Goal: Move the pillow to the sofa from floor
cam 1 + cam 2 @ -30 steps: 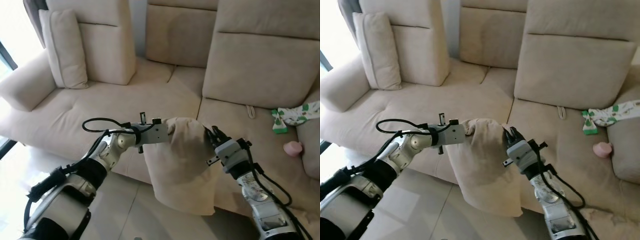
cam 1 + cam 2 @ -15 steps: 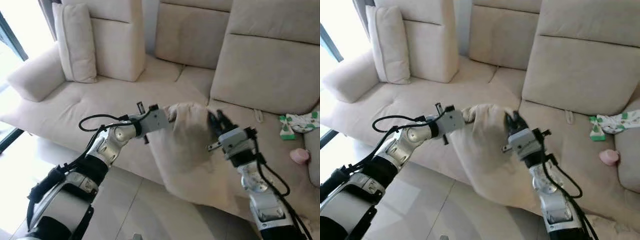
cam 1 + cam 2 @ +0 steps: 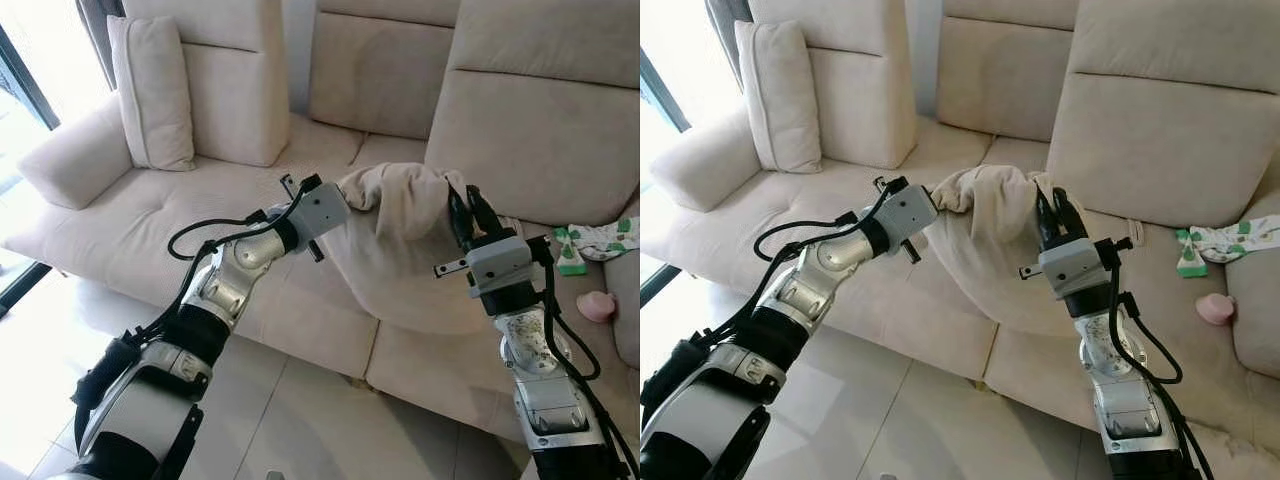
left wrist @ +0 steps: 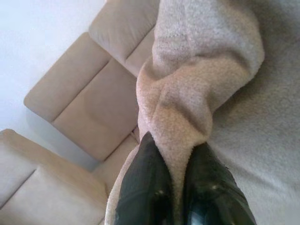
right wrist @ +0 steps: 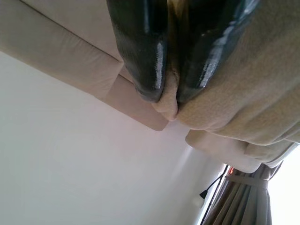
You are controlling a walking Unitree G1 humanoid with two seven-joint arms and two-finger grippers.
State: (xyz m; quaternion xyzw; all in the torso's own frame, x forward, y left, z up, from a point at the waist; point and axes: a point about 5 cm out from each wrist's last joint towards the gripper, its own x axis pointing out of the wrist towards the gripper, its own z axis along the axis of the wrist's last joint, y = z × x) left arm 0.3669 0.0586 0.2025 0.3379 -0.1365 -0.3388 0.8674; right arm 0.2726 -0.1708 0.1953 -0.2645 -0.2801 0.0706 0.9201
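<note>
A beige pillow (image 3: 400, 245) hangs in the air between my two grippers, over the front of the beige sofa's seat (image 3: 160, 215). My left gripper (image 3: 345, 203) is shut on the pillow's upper left corner. My right gripper (image 3: 462, 208) is shut on its upper right corner. In the left wrist view the black fingers (image 4: 145, 187) pinch a fold of the pillow (image 4: 197, 84). The right wrist view has the fingers (image 5: 140, 51) clamped on the pillow's edge (image 5: 168, 104). The pillow's lower part droops toward the seat cushions.
Another beige pillow (image 3: 150, 90) leans against the sofa's left armrest. A green-and-white cloth (image 3: 600, 238) and a small pink object (image 3: 596, 306) lie on the right seat. Tiled floor (image 3: 290, 420) runs along the sofa's front. A window (image 3: 20, 90) is at far left.
Both grippers have raised the pillow. The camera has also shifted slightly.
</note>
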